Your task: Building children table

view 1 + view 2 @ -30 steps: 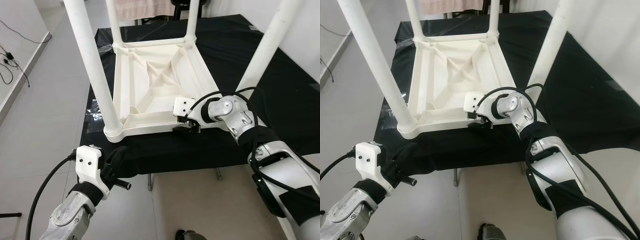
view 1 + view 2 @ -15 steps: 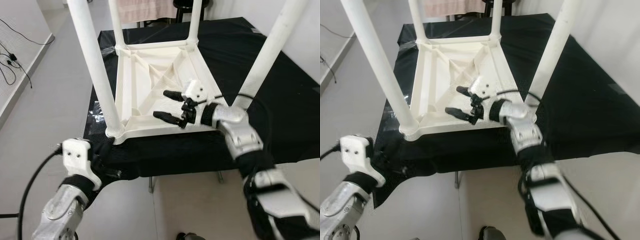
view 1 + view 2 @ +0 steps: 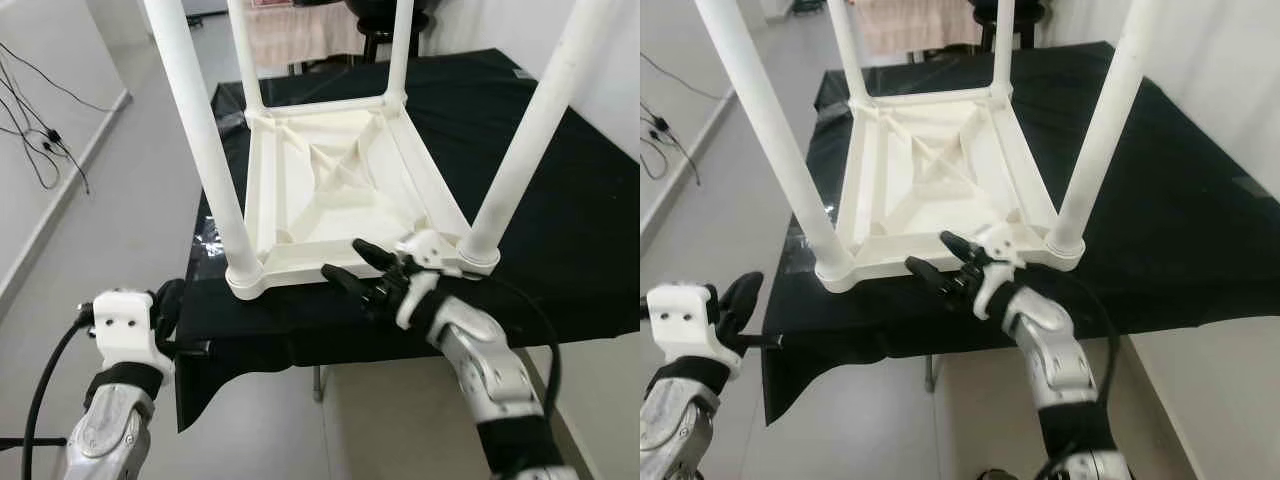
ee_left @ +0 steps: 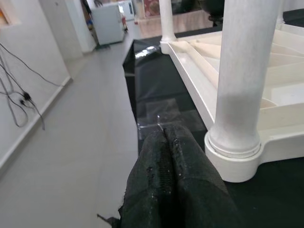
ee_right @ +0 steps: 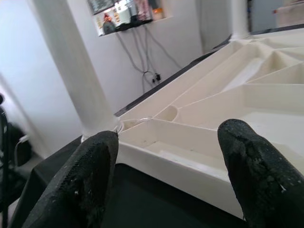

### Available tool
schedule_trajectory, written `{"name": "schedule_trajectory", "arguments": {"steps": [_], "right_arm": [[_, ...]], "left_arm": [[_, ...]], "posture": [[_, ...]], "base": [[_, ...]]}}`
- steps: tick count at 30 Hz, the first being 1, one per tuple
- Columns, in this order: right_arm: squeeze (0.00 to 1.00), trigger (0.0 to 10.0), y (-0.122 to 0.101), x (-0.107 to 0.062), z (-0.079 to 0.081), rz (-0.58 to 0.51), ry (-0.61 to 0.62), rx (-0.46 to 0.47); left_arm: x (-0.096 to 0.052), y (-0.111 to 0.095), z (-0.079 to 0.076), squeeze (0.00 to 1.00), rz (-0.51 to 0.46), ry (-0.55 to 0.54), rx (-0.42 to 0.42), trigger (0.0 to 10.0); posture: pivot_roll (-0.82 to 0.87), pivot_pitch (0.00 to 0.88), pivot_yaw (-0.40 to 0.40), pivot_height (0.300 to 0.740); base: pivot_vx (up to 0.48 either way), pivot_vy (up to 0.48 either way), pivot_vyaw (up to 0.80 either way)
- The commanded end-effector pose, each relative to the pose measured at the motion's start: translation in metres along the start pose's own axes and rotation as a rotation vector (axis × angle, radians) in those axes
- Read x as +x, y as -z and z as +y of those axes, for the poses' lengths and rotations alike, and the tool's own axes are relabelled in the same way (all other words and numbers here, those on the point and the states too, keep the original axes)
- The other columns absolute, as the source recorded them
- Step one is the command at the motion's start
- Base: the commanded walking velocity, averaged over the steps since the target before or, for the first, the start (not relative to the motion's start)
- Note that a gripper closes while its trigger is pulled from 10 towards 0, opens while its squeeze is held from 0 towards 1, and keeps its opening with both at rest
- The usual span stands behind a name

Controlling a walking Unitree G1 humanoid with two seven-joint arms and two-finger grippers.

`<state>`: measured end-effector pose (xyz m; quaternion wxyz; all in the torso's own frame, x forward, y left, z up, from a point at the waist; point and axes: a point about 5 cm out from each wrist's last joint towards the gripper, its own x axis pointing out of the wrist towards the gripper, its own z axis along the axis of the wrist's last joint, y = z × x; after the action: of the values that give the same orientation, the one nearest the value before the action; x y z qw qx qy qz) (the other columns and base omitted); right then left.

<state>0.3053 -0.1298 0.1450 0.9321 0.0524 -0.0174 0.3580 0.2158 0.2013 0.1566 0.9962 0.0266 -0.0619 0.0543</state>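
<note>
A: Right, where to find the children's table [image 3: 300, 268]?

B: Upside down on the black-draped counter [image 3: 570, 240], flat top against the cloth, ribbed underside facing up. Four white legs standing straight, so long axes vertical. Near-left leg [image 3: 205, 140] seated in its corner socket, near-right leg [image 3: 525, 130] likewise. Far pair upright at the back corners too.

A: And from the near rim outward?

B: Straight to the right gripper [image 3: 343, 257]. Poised at that near rim, between the two near legs and closer to the right-hand one. Wide open, holding nothing. Seen along the right wrist, black fingers [image 5: 90, 180] spread to either side with the rim and ribbing dead ahead between them. Hard to say whether touching the plastic or just short of it.

A: Then the left?

B: Further out. Left gripper [image 3: 165, 300] raised beside the counter's near-left corner, off the edge where the cloth hangs. Fingers [image 4: 166, 156] pressed together, with nothing to be made out between them. Looking up along them, near-left leg just ahead and to one side.

A: So which arm for the next move?

B: Probably the right, being nearer and already lined up on the rim. Likely only a short reach forward to close on that edge. For the near-left leg, though, better placed on the left.
</note>
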Motion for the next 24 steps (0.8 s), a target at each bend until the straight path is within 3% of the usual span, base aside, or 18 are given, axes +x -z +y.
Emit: {"name": "schedule_trajectory", "arguments": {"steps": [1,6,15,20,24], "right_arm": [[0.0,10.0,-0.007,0.003,0.004,-0.038,0.011,-0.021],[0.0,10.0,-0.009,0.009,0.005,-0.039,0.015,-0.007],[0.0,10.0,-0.003,0.01,0.015,0.009,-0.033,-0.053],[0.0,10.0,0.001,0.014,0.015,0.026,-0.014,-0.052],[0.0,10.0,0.004,0.013,0.015,0.034,-0.006,-0.051]], "left_arm": [[0.001,0.007,0.001,0.0,0.014,-0.031,0.027,10.0],[0.008,0.006,0.007,0.0,-0.006,-0.086,0.017,10.0],[0.011,0.011,0.009,0.0,-0.01,-0.102,-0.031,10.0],[0.013,0.016,0.009,0.0,-0.007,-0.094,-0.049,10.0],[0.014,0.018,0.005,0.0,-0.006,-0.051,-0.045,10.0]], "posture": [[-0.05,0.054,0.067,0.74],[-0.05,0.042,0.067,0.74],[-0.04,0.014,0.063,0.74],[-0.04,0.0,0.056,0.74],[-0.04,0.0,0.052,0.74]], "base": [[0.0,0.0,0.0],[0.0,0.0,0.0],[0.0,-0.441,0.53],[0.0,-0.48,0.0],[0.0,0.0,0.0]]}}
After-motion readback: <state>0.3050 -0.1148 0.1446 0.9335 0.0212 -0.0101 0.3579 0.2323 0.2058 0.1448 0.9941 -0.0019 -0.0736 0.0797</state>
